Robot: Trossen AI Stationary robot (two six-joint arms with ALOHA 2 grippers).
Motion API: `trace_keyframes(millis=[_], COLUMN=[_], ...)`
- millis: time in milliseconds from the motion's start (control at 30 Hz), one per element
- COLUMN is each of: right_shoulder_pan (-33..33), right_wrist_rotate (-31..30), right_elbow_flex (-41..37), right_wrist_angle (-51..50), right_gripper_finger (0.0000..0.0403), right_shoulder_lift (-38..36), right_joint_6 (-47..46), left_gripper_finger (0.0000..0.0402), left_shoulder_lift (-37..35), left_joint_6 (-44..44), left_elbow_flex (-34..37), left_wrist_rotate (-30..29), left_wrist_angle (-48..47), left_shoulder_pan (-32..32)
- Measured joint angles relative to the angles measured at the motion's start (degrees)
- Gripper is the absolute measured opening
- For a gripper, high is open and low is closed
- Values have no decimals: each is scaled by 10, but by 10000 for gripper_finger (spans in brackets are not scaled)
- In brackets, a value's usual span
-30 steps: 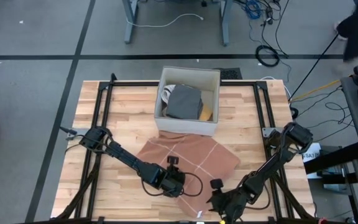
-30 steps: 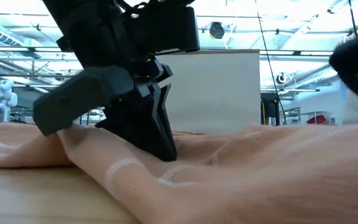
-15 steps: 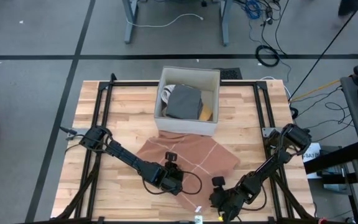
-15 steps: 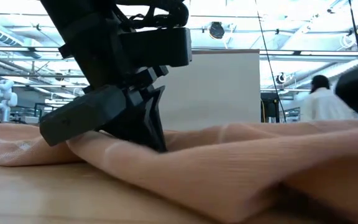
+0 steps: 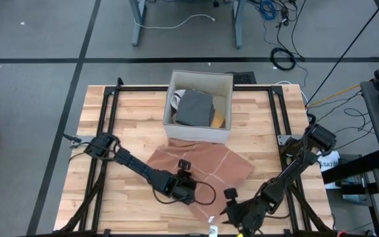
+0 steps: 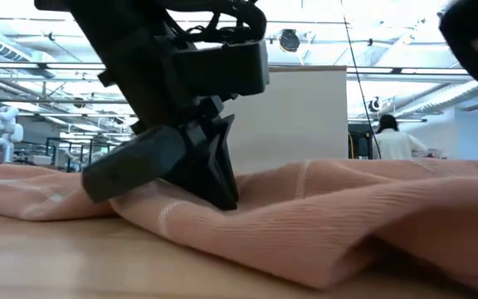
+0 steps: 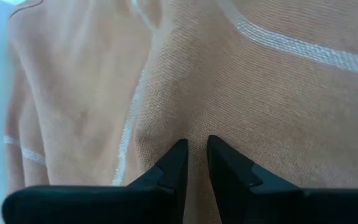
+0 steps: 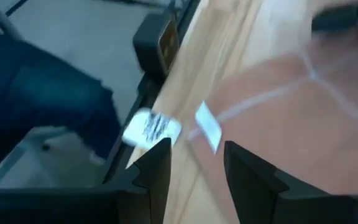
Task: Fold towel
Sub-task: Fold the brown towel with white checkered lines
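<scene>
Peach towel [image 5: 199, 170] w/ pale stripes lies spread but rumpled on the wooden worktop [image 5: 143, 112], in the middle toward the front edge, one corner reaching up to the white box [image 5: 199, 102] that sits at the back-centre of the worktop. The box holds a grey folded cloth [image 5: 195, 108] and sth yellow beside it. Left gripper [image 5: 184, 187] is down on the towel's front-left part; in the left wrist view its fingertips [image 7: 180, 155] are nearly together, clenched on a small ridge of the fabric, and in the low view the cloth bunches up around the tips [image 6: 222, 195] w/ a fold rising just beside them. Right gripper [image 5: 239, 214] sits low at the front edge of the worktop, by the towel's front-right corner; in the right wrist view its fingers [image 8: 157, 163] stand apart w/ a clear gap, nothing between them, and the towel's white tag [image 8: 207, 126] plus the striped corner lie just ahead over the worktop edge. A person [image 6: 392, 139] stands far off in the room behind, seen in the low view.
</scene>
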State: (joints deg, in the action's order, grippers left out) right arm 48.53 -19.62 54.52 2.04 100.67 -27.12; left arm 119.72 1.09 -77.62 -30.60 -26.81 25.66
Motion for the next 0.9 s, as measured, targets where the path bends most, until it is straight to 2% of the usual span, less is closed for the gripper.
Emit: trace_keyframes(millis=[133, 500, 733, 900], right_shoulder_pan=[-9, -36, -39, -25], right_wrist_rotate=[-26, -29, -27, 52], right_elbow_flex=[0, 0, 1, 1], right_wrist_angle=[73, 161, 102, 63], right_gripper_finger=[134, 134, 134, 134], right_shoulder_lift=[26, 114, 125, 101], right_joint_6=[49, 77, 45, 42], left_gripper_finger=[71, 71, 71, 71], left_shoulder_lift=[0, 0, 0, 0], left_joint_6=[1, 3, 4, 3], left_elbow_flex=[0, 0, 0, -1], left_wrist_rotate=[-1, -1, -1, 3], left_wrist_angle=[2, 7, 8, 10], left_shoulder_pan=[-10, -13, -13, -13])
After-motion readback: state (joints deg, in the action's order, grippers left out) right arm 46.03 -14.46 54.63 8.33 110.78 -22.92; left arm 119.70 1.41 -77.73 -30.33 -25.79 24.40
